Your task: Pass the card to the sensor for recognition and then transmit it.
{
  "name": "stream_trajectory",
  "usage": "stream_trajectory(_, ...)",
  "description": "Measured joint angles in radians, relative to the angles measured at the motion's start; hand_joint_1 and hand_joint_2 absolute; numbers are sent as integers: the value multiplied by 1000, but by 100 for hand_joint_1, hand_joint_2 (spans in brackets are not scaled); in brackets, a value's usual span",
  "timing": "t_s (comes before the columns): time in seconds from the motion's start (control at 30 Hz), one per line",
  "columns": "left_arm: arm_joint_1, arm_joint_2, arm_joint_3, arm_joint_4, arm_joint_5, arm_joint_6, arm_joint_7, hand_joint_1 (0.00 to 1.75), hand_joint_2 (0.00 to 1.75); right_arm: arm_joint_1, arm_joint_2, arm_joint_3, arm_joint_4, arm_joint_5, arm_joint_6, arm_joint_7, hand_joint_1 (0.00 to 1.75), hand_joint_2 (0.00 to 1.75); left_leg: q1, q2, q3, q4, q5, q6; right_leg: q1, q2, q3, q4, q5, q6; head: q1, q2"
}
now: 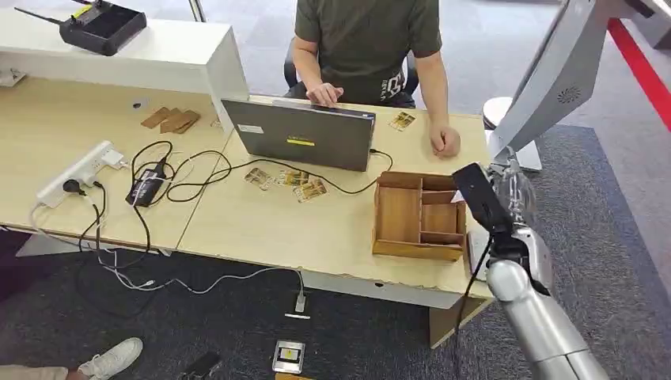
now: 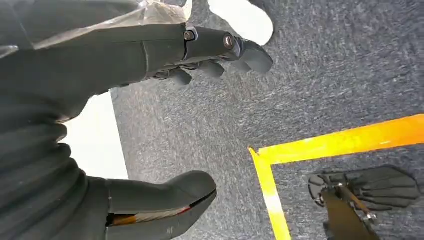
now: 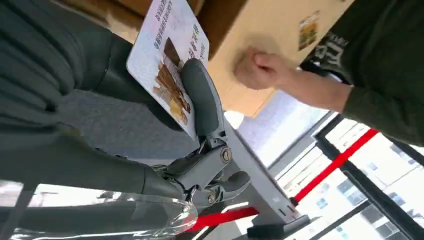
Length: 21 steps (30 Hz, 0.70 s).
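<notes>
- A light wooden desk (image 1: 261, 226) stood on dark grey carpet, with a person in a dark green shirt (image 1: 368, 36) seated behind an open grey laptop (image 1: 305, 134).
- In the right wrist view, a white printed card (image 3: 167, 55) was seen pinched between the thumb and fingers of the right hand (image 3: 200, 135); from the head view, that grip was hidden behind the wrist.
- In the left wrist view, the left hand (image 2: 165, 115) hung over the carpet and yellow floor tape (image 2: 320, 150), fingers apart, holding nothing.
- A compartmented wooden tray (image 1: 419, 215) sat just beside the right arm; loose cards (image 1: 289, 182) and black cables (image 1: 170, 178) lay before the laptop.
</notes>
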Motion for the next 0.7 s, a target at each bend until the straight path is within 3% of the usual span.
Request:
stream_trajectory(0.17, -18, -10, -1, 0, -22, -6, 14, 0, 175, -89, 47, 10, 84, -75, 3, -57, 175, 175, 0, 0, 0, 0, 0, 0, 0, 0, 0, 0, 0, 0, 0, 0)
stream_trajectory(0.7, -57, -30, -13, 0, -41, -16, 43, 0, 175, -259, 125, 32, 379, -95, -3, -101, 175, 175, 0, 0, 0, 0, 0, 0, 0, 0, -1, 0, 0, 0, 0, 0)
